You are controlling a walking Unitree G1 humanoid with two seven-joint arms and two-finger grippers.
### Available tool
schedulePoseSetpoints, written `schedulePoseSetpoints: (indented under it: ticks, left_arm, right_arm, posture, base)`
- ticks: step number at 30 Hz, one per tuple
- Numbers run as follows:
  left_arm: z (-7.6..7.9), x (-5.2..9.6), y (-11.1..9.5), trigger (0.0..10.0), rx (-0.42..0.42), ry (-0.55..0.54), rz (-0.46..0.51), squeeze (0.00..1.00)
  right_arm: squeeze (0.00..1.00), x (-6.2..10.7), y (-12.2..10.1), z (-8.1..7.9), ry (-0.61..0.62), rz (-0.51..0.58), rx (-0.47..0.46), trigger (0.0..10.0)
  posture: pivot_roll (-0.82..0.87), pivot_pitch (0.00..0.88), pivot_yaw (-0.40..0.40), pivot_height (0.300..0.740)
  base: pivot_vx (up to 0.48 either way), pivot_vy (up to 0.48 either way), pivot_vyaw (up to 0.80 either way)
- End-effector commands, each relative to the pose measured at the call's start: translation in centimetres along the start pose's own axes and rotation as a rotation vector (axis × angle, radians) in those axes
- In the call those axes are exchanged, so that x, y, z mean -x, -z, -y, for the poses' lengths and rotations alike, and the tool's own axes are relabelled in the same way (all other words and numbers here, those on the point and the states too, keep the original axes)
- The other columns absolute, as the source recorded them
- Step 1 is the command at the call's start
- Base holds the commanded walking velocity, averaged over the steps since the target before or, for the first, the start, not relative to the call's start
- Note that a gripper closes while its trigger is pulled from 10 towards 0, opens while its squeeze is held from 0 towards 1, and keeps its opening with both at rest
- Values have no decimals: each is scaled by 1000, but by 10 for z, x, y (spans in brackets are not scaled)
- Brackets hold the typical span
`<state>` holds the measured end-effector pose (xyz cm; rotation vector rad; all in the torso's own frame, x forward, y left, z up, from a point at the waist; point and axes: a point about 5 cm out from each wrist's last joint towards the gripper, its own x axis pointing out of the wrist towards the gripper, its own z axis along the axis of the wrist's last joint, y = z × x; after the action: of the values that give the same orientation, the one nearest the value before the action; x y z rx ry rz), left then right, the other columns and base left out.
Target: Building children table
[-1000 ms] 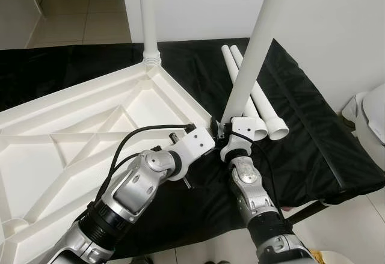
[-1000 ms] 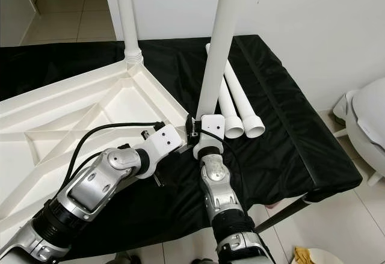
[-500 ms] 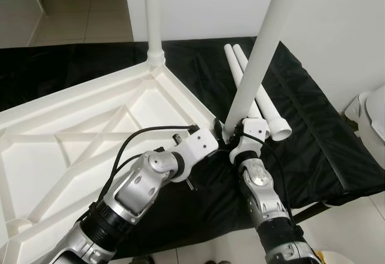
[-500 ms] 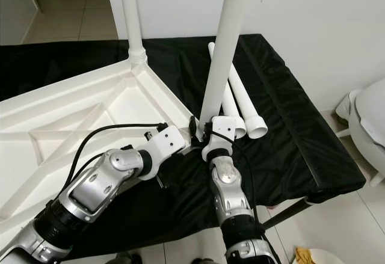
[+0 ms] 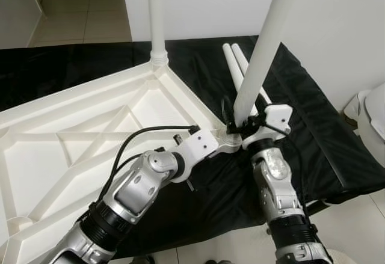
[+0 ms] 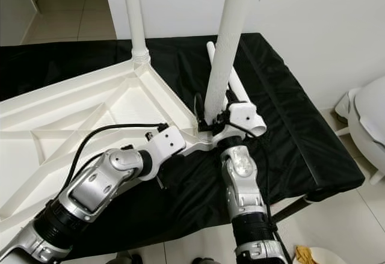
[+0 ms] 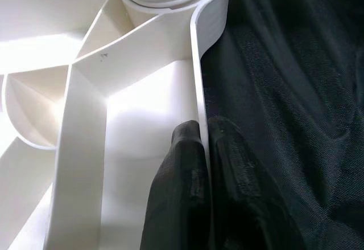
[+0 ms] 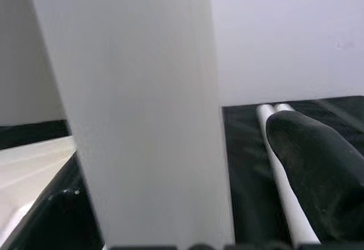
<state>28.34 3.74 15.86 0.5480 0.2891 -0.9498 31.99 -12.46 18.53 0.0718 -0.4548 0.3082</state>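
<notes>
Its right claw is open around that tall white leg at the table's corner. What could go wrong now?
The leg leans a little while the right claw is open around it low down, so it may jam crooked in the corner socket. The left claw pinches only the thin rim of the tabletop, which could slip. The two spare legs might roll if bumped.

You see a white ribbed tabletop point(image 5: 90, 125) on black cloth point(image 5: 313, 113). The white legs point(image 5: 255, 77) beside the tabletop match it. Silver arms point(image 5: 135, 189) carry black-fingered tools, near pale tiled floor point(image 5: 78, 11).
</notes>
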Motion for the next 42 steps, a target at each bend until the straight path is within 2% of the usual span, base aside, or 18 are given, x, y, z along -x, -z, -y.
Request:
schedulePoseSetpoints:
  ticks: [1, 6, 10, 22, 23, 24, 30, 31, 32, 33, 34, 42]
  left_arm:
    - [3, 1, -9, 10000, -35, 11, 44, 0]
    - [4, 1, -8, 10000, -34, 12, 44, 0]
    - [3, 1, -8, 10000, -28, 3, 45, 0]
    - [-1, 2, -9, 10000, -8, -21, 56, 0]
    - [-2, 2, -9, 10000, -2, -21, 57, 616]
    - [-2, 2, -10, 10000, 12, -21, 61, 1000]
    - [-3, 2, -10, 10000, 17, -17, 62, 1000]
    - [-3, 2, -10, 10000, 7, -16, 58, 910]
    - [-3, 3, -10, 10000, -1, -17, 57, 373]
    - [-3, 3, -10, 10000, -1, -17, 57, 373]
    - [-3, 4, -11, 10000, -2, -19, 58, 0]
    - [-8, 13, -17, 10000, 6, -48, 101, 0]
  right_arm:
    - [0, -1, 2, -6, -97, -33, -19, 10000]
    - [0, 6, 12, -5, -204, -100, -11, 10000]
    - [0, 10, 12, -3, -264, -113, -10, 10000]
    - [0, 10, 4, 3, -235, -90, -37, 10000]
    - [0, 11, 4, 4, -230, -92, -35, 10000]
    - [0, 11, 4, 5, -224, -91, -37, 10000]
    - [0, 12, 3, 7, -218, -88, -46, 10000]
    - [0, 13, 2, 7, -217, -89, -49, 10000]
    - [0, 14, 2, 7, -216, -90, -50, 10000]
    - [0, 14, 2, 7, -216, -90, -50, 10000]
    - [0, 15, 3, 7, -212, -97, -52, 10000]
    - [0, 26, 6, 7, -196, -127, -56, 10000]
  posture:
    - [-22, 111, -11, 740]
    - [-18, 108, -17, 740]
    - [-16, 110, -20, 740]
    - [-21, 113, -14, 740]
    - [-23, 114, -9, 740]
    - [-23, 114, -9, 740]
    - [-22, 117, -7, 740]
    - [-21, 118, -8, 740]
    - [-21, 118, -8, 740]
    - [-21, 118, -8, 740]
    - [-18, 119, -9, 740]
    - [-14, 127, -14, 740]
  base:
    - [0, 0, 0]
    - [0, 0, 0]
    - [0, 0, 0]
    - [0, 0, 0]
    - [0, 0, 0]
    - [0, 0, 0]
    - [0, 0, 0]
    - [0, 0, 0]
    - [0, 0, 0]
    - [0, 0, 0]
    - [0, 0, 0]
    - [0, 0, 0]
